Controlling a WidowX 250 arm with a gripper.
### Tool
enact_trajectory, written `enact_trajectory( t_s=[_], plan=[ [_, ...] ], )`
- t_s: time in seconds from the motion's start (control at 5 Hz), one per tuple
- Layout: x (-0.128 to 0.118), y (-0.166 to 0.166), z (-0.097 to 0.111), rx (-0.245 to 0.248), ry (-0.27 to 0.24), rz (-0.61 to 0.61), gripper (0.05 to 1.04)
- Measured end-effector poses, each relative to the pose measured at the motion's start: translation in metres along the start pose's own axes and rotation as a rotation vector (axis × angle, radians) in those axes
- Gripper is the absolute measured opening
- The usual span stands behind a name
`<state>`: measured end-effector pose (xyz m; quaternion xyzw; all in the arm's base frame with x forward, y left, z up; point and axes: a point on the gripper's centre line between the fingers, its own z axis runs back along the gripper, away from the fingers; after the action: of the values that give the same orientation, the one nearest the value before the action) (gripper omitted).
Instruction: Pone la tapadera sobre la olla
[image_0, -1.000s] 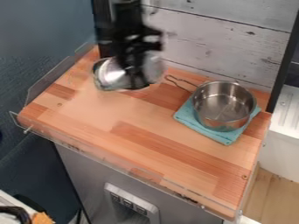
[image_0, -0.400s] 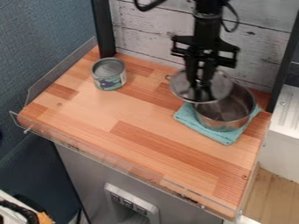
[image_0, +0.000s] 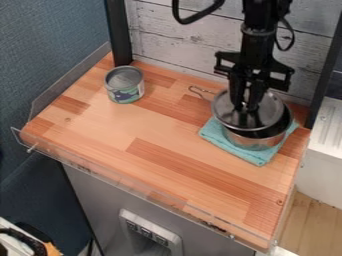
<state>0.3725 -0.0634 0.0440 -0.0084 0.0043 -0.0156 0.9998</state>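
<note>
While the red-brown wood-block tabletop (image_0: 167, 172) spreads below, the black two-finger gripper (image_0: 246, 108) hangs at two o'clock, its fingers clamped on the middle of a round, silver metal lid (image_0: 269, 114), hiding the grip. On a folded turquoise cloth (image_0: 213, 132) sits a shiny steel pot (image_0: 250, 143); the lid overhangs it towards ten o'clock, rim contact unclear. Wood stretches from cloth to a green-labelled metal can (image_0: 125, 91) at eleven, near the edge.
</note>
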Motion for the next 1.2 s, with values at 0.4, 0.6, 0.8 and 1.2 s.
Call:
enact_trajectory(
  t_s=[0.4, 0.6, 0.8, 1.2],
  plan=[
    [0.0, -0.01, -0.005, -0.001, 0.002, -0.021, 0.277],
    [0.001, -0.014, -0.005, -0.016, -0.007, -0.026, 0.277],
    [0.001, -0.017, -0.005, -0.021, -0.007, -0.032, 0.344],
    [-0.002, -0.024, -0.004, -0.02, -0.016, -0.023, 0.934]
  ],
)
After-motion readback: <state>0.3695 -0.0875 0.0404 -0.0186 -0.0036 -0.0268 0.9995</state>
